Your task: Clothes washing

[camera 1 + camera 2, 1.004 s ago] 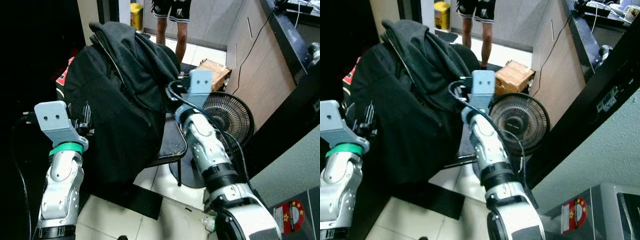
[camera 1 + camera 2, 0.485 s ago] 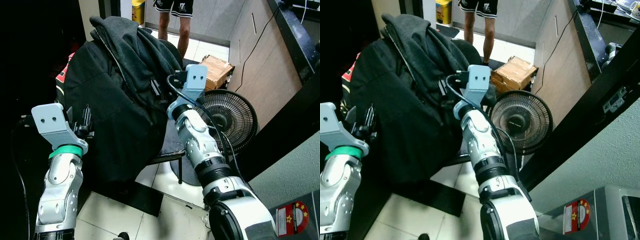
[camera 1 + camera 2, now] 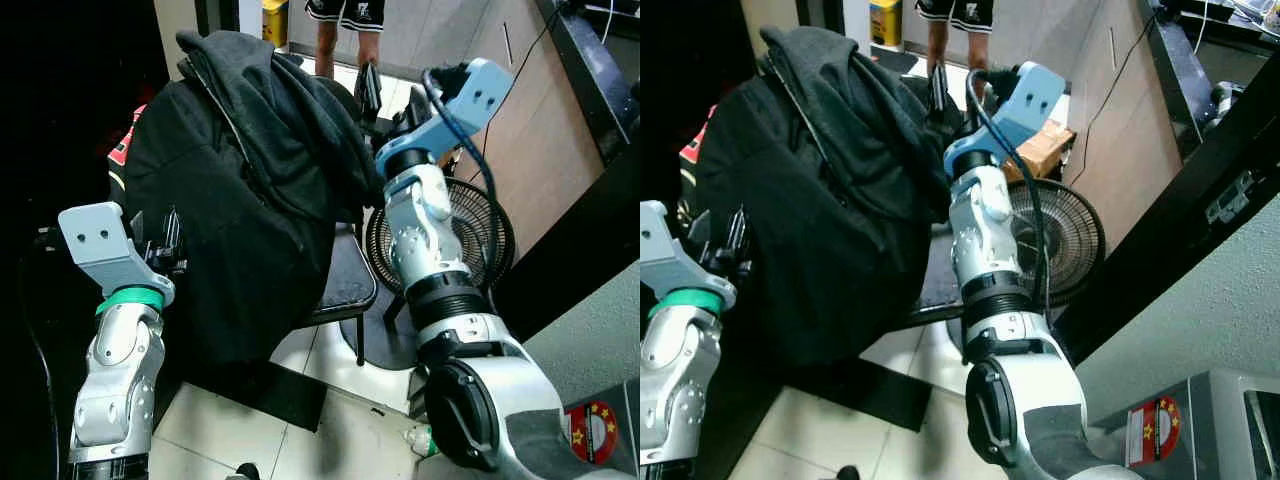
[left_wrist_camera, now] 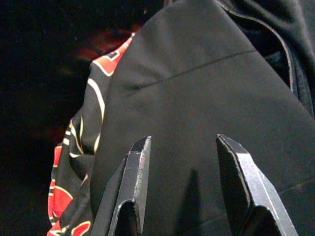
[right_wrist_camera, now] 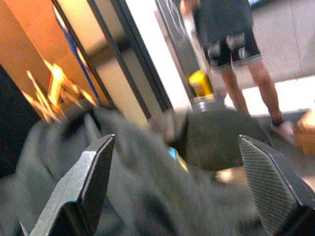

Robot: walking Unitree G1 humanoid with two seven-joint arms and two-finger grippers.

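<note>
The left gripper [image 4: 183, 162] hangs low beside the heap of dark clothes, jaws parted a moderate way with nothing between them. Right ahead of its fingers [image 4: 137, 169] lies the smooth black jacket [image 4: 206, 98], close to the tips though contact cannot be judged; off to one side of the jaws a red, black and cream patterned garment [image 4: 74, 162] peeks out from under it. Over the jacket is draped a dark grey hooded sweatshirt [image 3: 270, 90], the whole pile resting on a black metal-framed chair [image 3: 340, 285]. The right gripper [image 5: 182, 172] is raised high above the chair, jaws spread wide and holding nothing; the blurred grey sweatshirt lies below and ahead of them. Beyond the jaws a person in black shorts [image 5: 229, 42] stands by a yellow bin [image 5: 203, 83]. Right of the chair stand a black round floor fan [image 3: 490, 235] and a brown cardboard box [image 3: 1045, 145].
</note>
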